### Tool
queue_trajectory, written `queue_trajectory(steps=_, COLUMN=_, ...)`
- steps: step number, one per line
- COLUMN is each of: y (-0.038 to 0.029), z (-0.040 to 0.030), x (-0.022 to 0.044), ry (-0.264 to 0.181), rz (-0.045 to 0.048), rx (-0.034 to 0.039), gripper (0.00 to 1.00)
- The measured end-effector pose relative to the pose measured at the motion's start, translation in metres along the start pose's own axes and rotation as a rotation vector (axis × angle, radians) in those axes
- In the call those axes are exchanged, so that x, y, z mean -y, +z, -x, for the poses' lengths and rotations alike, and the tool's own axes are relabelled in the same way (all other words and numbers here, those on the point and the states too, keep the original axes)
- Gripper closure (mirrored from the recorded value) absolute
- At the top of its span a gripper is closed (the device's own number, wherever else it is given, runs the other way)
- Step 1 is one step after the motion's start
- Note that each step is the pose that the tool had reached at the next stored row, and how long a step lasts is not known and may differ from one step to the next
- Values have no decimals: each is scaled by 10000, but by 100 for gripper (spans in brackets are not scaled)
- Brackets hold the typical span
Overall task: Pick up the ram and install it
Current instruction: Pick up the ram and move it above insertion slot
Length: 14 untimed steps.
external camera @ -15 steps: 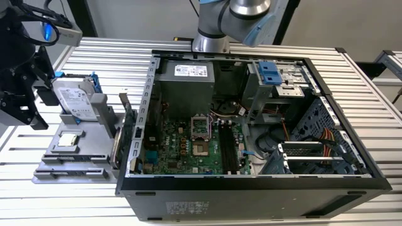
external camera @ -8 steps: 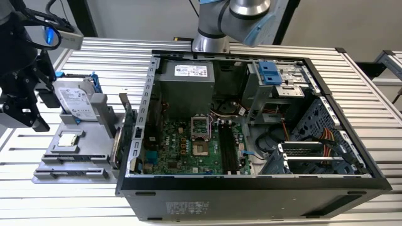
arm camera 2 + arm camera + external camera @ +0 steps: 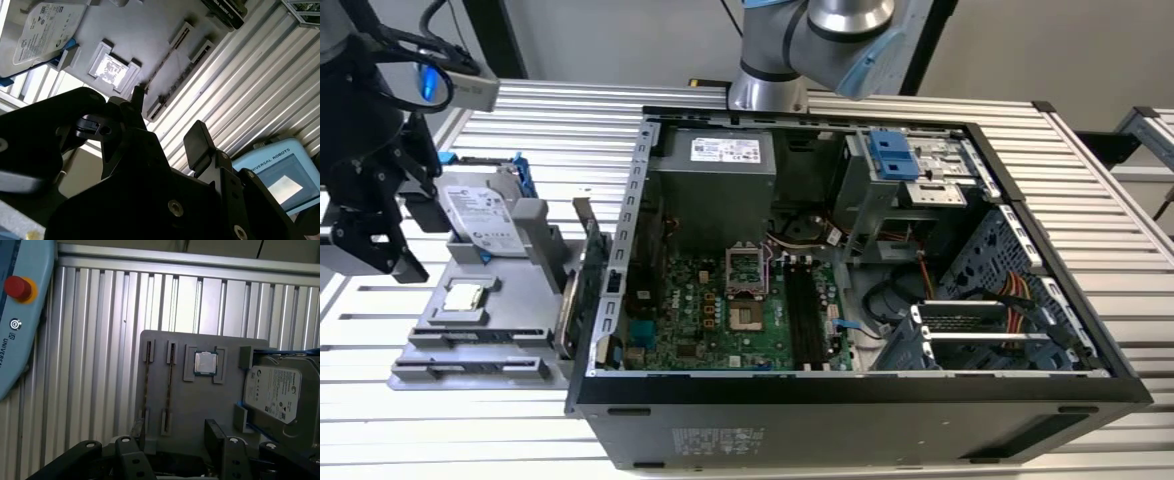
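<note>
Claw [image 3: 176, 434] is spread wide with nothing between its fingers, hovering over the grey holder tray [image 3: 200, 405] on the ribbed bench [image 3: 95, 340]. The ram [image 3: 170, 387] stands on edge in its tray slot, just under the claw and untouched. A processor chip [image 3: 205, 363] sits beside it, with the hard drive [image 3: 272, 390] beyond. In the exterior view, the open computer case [image 3: 854, 410] lies apart from the tray.

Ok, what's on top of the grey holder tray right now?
In the first wrist view the tray carries a silver hard drive, a square chip and what look like two ram sticks on edge in slots. The open gripper hides part of one edge.
</note>
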<state>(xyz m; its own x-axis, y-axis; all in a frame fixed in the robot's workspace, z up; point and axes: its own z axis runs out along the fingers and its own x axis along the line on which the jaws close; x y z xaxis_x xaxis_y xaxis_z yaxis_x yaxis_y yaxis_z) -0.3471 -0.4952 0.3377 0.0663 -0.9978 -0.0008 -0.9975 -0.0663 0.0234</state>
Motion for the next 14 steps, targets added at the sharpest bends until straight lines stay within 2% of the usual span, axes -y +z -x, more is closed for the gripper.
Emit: queue_trajectory(steps=14, y=74, z=0, x=2, ry=0, rz=0, rx=0, gripper=0)
